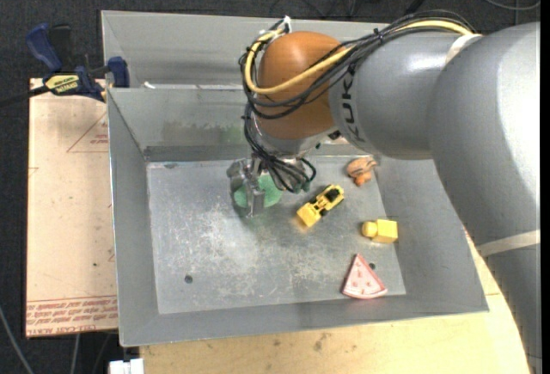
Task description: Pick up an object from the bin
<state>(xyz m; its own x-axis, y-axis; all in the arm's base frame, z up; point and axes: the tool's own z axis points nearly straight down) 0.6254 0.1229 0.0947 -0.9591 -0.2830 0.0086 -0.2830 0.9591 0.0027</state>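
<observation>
The arm [430, 97] reaches in from the right, its orange-covered wrist [296, 80] bent over, the gripper [249, 193] pointing down.

Contents of the grey metal bin [185, 260], counted by kind: five items in total. Reference item: yellow toy construction vehicle [320, 205], quantity one.

- Green object [271, 194]: one, just left of the vehicle.
- Small orange-brown object [361, 169]: one, above and right of the vehicle.
- Yellow block [380, 230]: one, right of the vehicle and slightly lower.
- Pink watermelon-slice wedge [363, 278]: one, below and right of the vehicle.
</observation>
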